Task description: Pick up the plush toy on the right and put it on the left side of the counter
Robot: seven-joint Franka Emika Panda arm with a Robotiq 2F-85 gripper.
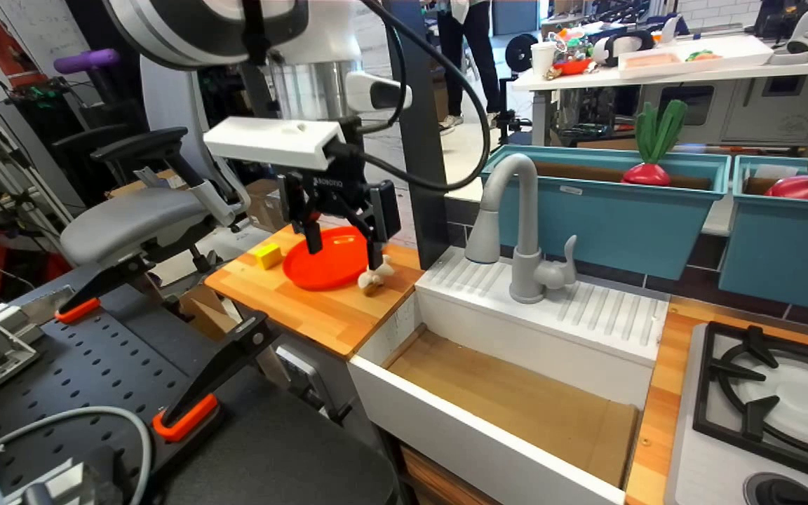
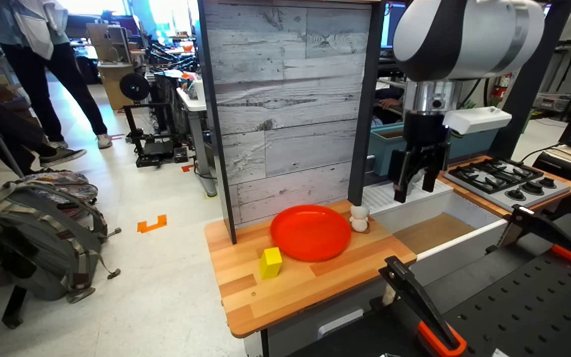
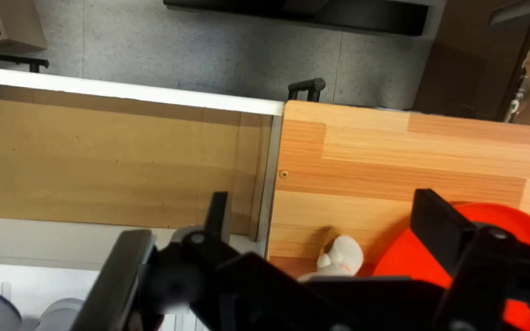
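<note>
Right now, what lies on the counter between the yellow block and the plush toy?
The red plate lies between the yellow block and the plush toy. Both exterior views show this; the wrist view does not show the yellow block.

Gripper (image 2: pixel 415 192) downward — jaws apart

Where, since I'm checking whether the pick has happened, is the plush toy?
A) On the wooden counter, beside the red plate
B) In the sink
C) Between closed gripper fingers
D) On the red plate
A: in an exterior view the plush toy sits on the wooden counter beside the red plate, apart from the open gripper.
</note>
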